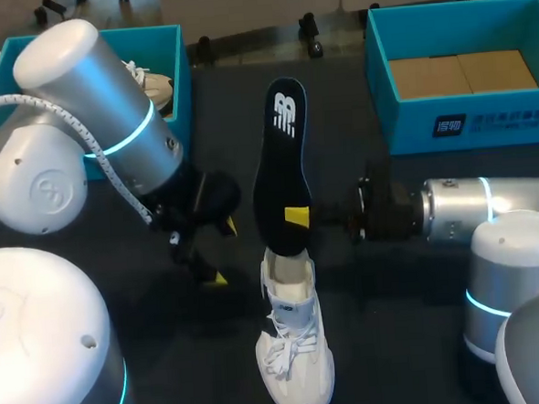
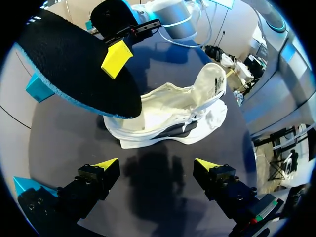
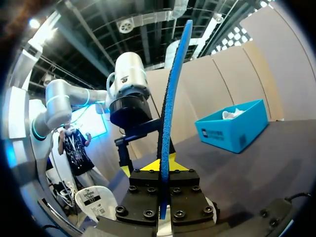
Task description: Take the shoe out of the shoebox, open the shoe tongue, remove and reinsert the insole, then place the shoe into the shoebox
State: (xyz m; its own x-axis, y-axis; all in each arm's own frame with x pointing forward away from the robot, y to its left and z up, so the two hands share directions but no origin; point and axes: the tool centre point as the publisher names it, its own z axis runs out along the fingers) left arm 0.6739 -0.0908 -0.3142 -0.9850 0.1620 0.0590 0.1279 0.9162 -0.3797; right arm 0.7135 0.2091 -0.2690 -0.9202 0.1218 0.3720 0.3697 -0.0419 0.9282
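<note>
1. The right gripper [image 1: 296,219] is clamped on the insole [image 1: 283,155], its yellow tips pinching the black sheet from both faces, low on its length
2. From those fingers the insole's long axis rises steeply: the printed end stands high above the gripper, and the short remaining end hangs just under it
3. The shoe [image 1: 295,351] stands sole-down on the table [image 1: 170,373] directly beneath the right gripper, outside any box. Its long axis runs flat, with the collar nearest the fingers and the toe pointing away from them
4. So the two long axes meet at nearly a right angle, at the shoe's mouth. I cannot tell whether the insole's lower end is already inside the collar or only just above it
5. The left gripper [image 2: 157,165] is spread wide and holds nothing. The shoe lies just ahead of its fingers, side-on to them, so this is the free tool nearer the shoe
6. Judgement: seating the insole calls for tipping its high end down into line with the shoe while the low end slides toward the toe. The shoe is unheld and could skid, and the left gripper is well placed to brace it
7. The open shoebox [image 1: 466,121] stands well apart from both grippers, beyond the right arm
</note>
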